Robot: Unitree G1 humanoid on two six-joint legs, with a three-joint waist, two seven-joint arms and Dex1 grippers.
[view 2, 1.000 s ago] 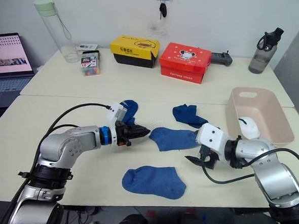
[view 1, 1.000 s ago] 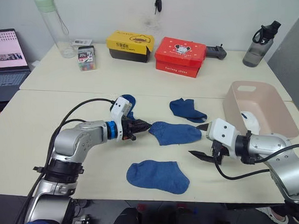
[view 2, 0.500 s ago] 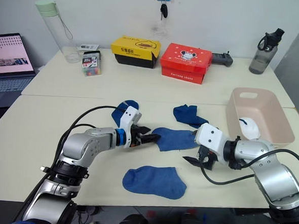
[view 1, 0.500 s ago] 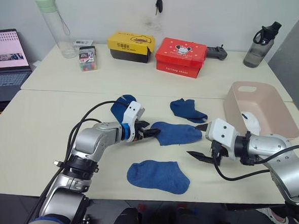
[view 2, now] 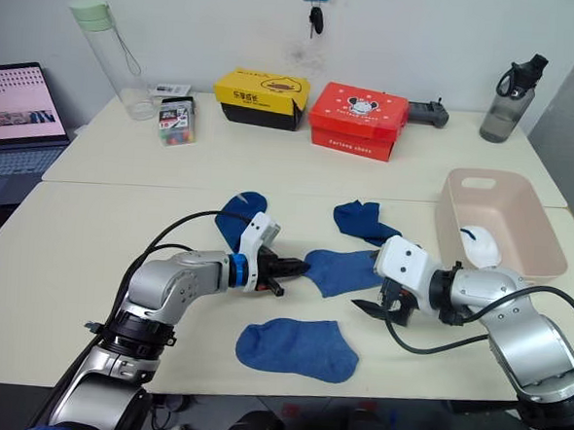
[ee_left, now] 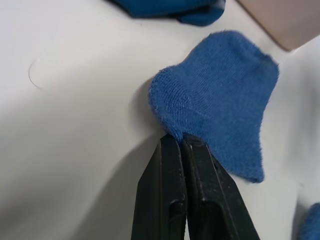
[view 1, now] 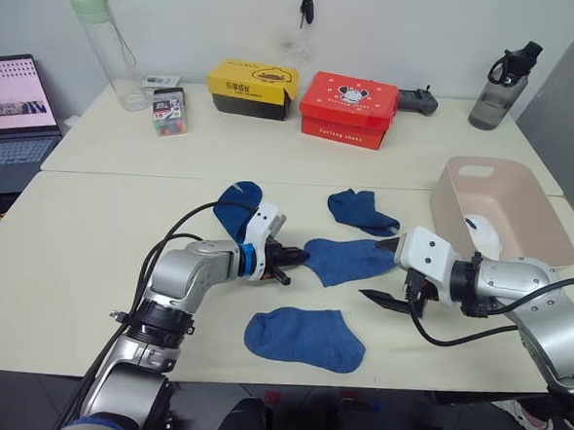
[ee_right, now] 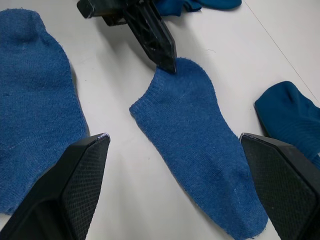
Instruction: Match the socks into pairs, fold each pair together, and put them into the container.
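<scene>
Left hand (ee_left: 181, 142) clamped on middle blue sock (view 1: 348, 259) edge | right hand (view 1: 389, 272) apart, near | step: pairing | next: drag onto near sock (view 1: 304, 337).

blue socks (view 1: 348, 261), pinkish-beige container (view 1: 535, 216), red box (view 1: 349, 109), yellow-and-black box (view 1: 250, 88)

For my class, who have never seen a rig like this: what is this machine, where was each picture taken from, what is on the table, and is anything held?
It is a humanoid robot with two arms. Two pictures come from its head, looking down; two come from wrist cameras. On the table lie four blue socks; a white sock sits in the pink container. The left gripper is shut on the middle blue sock at its edge. The right gripper is open, holding nothing.
</scene>
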